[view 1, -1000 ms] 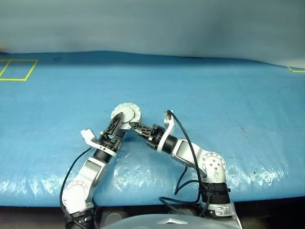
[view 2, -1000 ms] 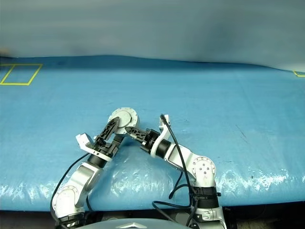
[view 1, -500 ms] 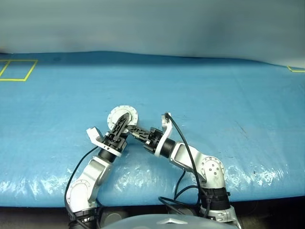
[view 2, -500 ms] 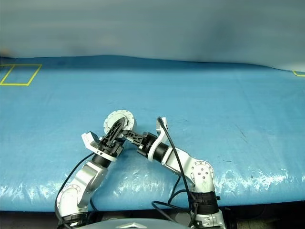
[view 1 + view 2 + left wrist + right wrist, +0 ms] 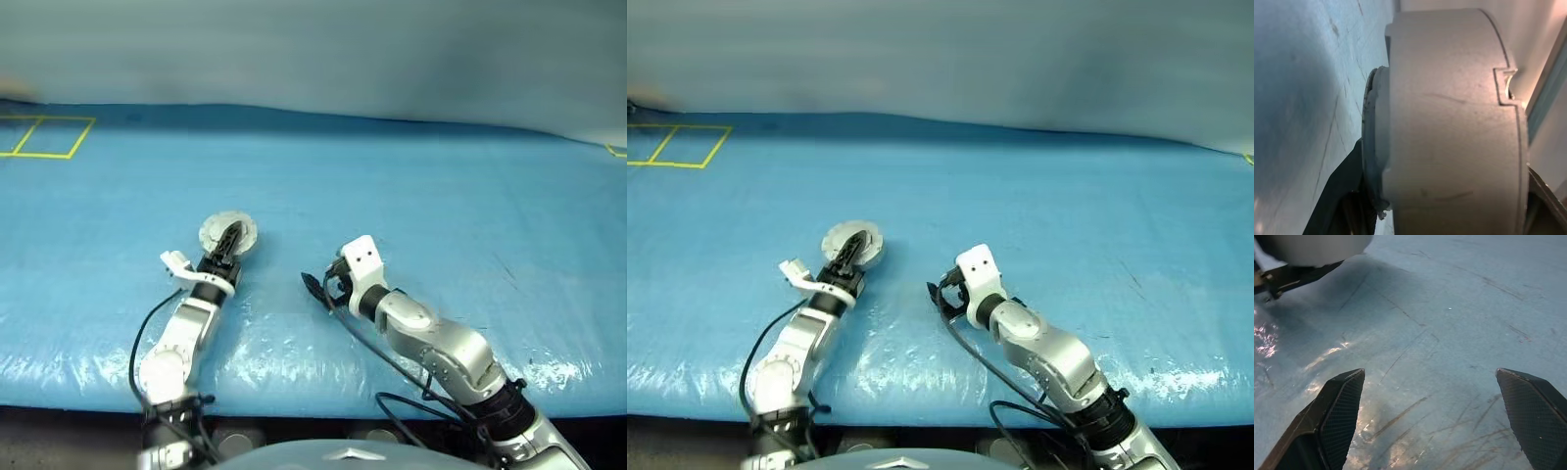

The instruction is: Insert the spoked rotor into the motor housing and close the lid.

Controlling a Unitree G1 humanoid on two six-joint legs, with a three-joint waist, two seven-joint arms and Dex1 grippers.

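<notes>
Left end effector [image 5: 228, 240] grips the motor housing [image 5: 227, 233] — right end effector [image 5: 1432, 418] spread wide

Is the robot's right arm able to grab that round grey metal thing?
Probably not straight away: the right gripper is open and apart from the round grey metal housing, which the left gripper already holds.

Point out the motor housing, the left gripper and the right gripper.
motor housing [image 5: 1449, 122]: left wrist view, its grey outer wall.
left gripper [image 5: 231, 238]: left eye view, between its fingertips, at the housing.
right gripper [image 5: 1435, 416]: right wrist view, between its open fingertips.

Motor housing [image 5: 1449, 127] plain grey; table cover [image 5: 441, 186] blue, apparently scuffed.
</notes>
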